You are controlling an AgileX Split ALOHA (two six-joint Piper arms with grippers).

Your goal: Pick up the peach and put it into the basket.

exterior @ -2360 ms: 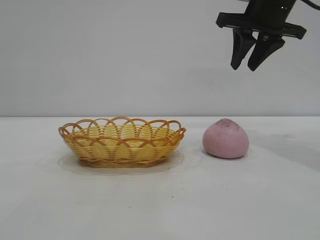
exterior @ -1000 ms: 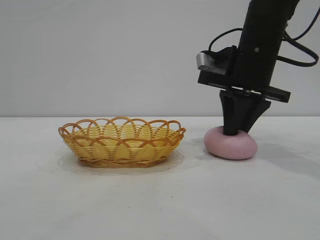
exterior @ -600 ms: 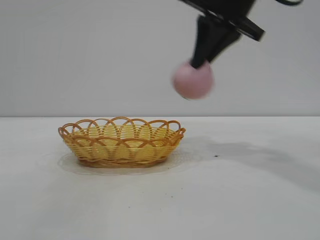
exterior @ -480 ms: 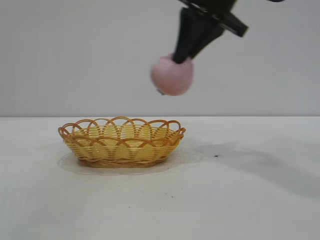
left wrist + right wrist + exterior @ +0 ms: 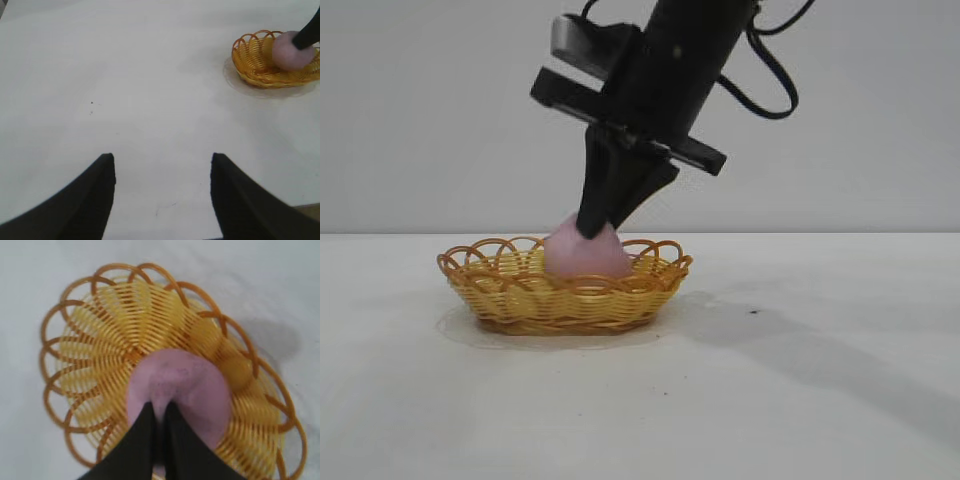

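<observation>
The pink peach (image 5: 586,254) sits inside the yellow-orange wicker basket (image 5: 500,295), a little right of its middle. My right gripper (image 5: 592,232) reaches down from the upper right and is shut on the peach, pinching its top. In the right wrist view the peach (image 5: 192,385) lies on the basket's weave (image 5: 95,345), and the gripper (image 5: 160,407) has its two dark fingers close together, pressed into the fruit. My left gripper (image 5: 161,159) is open and empty over bare table, far from the basket (image 5: 250,60) and the peach (image 5: 289,52).
The white table (image 5: 800,400) carries only the basket. A small dark speck (image 5: 752,312) lies on the table right of the basket. A plain grey wall stands behind.
My right gripper came down onto the peach at the right, closed on it, lifted it, carried it left and lowered it into the basket. The basket has not moved.
</observation>
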